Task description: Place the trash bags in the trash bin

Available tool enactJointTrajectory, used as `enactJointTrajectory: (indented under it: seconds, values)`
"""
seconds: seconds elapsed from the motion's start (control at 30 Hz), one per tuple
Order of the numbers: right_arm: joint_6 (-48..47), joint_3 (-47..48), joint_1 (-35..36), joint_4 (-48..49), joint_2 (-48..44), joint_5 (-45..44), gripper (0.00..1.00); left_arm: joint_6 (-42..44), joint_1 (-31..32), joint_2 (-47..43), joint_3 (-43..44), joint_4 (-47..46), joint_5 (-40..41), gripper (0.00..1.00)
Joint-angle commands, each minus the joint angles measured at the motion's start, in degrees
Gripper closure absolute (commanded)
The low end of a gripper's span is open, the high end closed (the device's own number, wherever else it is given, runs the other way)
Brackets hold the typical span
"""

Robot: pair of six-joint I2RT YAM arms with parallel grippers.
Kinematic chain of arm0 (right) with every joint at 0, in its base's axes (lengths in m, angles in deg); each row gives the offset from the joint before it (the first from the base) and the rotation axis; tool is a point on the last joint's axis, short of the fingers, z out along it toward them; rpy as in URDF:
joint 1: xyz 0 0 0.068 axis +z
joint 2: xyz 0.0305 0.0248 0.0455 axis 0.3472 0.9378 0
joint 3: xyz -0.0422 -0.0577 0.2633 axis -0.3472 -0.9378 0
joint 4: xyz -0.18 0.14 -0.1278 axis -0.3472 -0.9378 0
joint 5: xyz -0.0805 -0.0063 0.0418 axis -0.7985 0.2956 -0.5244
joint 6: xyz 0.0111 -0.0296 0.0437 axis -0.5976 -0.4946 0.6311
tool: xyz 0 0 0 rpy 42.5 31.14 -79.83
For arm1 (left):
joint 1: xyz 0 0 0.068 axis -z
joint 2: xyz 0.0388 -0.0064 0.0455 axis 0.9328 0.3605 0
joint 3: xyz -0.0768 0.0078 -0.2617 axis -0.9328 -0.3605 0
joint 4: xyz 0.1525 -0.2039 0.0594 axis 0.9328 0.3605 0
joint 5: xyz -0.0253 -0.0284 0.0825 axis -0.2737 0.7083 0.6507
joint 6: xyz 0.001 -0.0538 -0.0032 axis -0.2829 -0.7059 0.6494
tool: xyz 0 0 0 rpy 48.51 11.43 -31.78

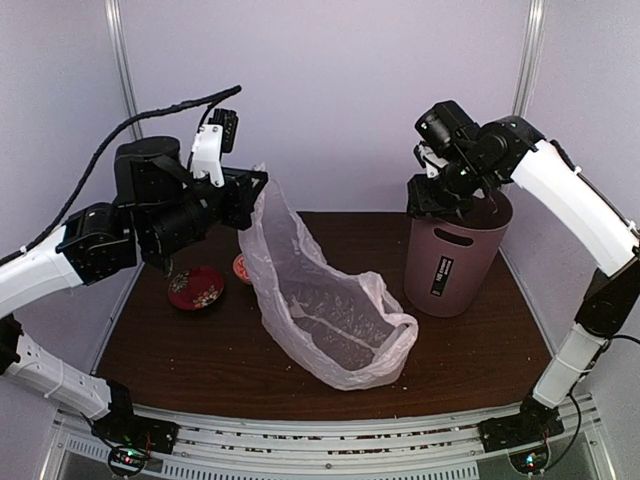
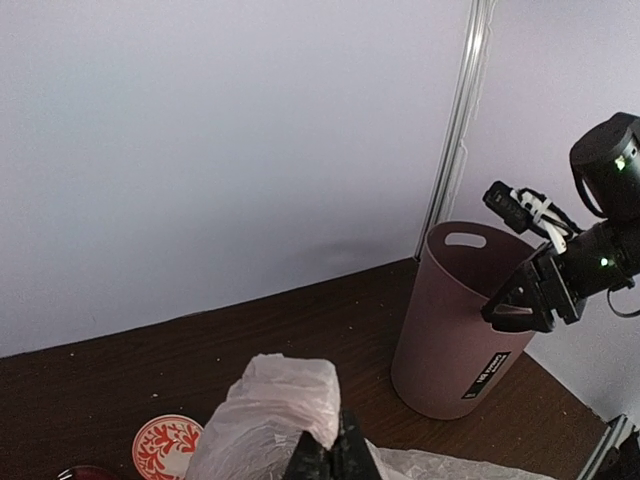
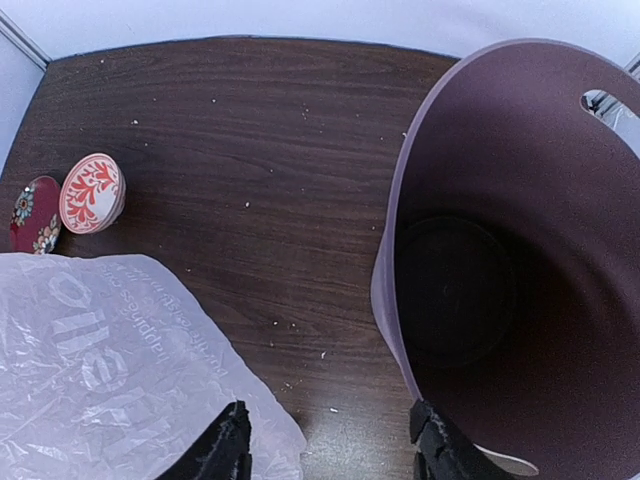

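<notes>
**Two arms, a bag and a bin, read from the near edge of the table [image 1: 200, 350] to the back.** The lower end of the trash bag [image 1: 330, 320] lies crumpled on the table to the front left of the trash bin [image 1: 455, 265], close to its base. Whether the two touch cannot be judged. From there the thin, translucent film rises leftward, away from the bin, with faint pale lettering on its side.

Farther left of the bin, partly behind the bag, sit a dark red bowl [image 1: 196, 288] and a smaller red-and-white bowl [image 1: 240, 266], side by side.

The bin stands upright and empty. It carries a black label [image 1: 443, 275] on its side and a handle slot [image 2: 465, 239] just under the rim.

The right end effector [image 3: 332, 455] hangs at the bin's left rim with its jaws moderately parted and gripping nothing. One finger is outside the wall, with the bag beyond it. The other sits at the wall itself, and which side of it cannot be told.

The left end effector [image 1: 255, 185] is raised well to the left of the bin. Its jaws are pinched tight on the bag's top edge and hold that end up off the table.
</notes>
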Motion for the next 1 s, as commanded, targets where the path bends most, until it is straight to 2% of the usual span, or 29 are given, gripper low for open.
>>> enactJointTrajectory:
  seconds: [0.0,0.17,0.27,0.37,0.6,0.97]
  values:
    - [-0.44,5.18,-1.0,0.69,0.35,0.81,0.46,1.69,-0.08,1.49,1.93,-3.3,-1.08,1.0]
    - [2.02,11.63,-3.25,2.12,1.51,6.04,0.46,2.1,-0.18,2.99,3.7,-3.17,-2.03,1.0]
    - [0.67,12.81,-4.6,1.43,3.26,5.28,0.43,2.04,-0.18,4.09,5.65,-2.29,-1.25,1.0]
    - [-0.92,10.9,-5.89,1.9,4.08,6.88,0.39,1.53,-0.18,4.82,7.05,-2.48,-2.03,1.0]
    - [-1.46,7.15,-7.03,3.25,4.76,6.84,0.39,0.7,-0.18,7.01,9.21,-1.43,-3.2,1.0]
    - [-2.68,0.6,-7.14,5.93,5.19,8.16,0.46,2.54,-0.18,8.79,11.56,-1.31,-3.67,1.0]
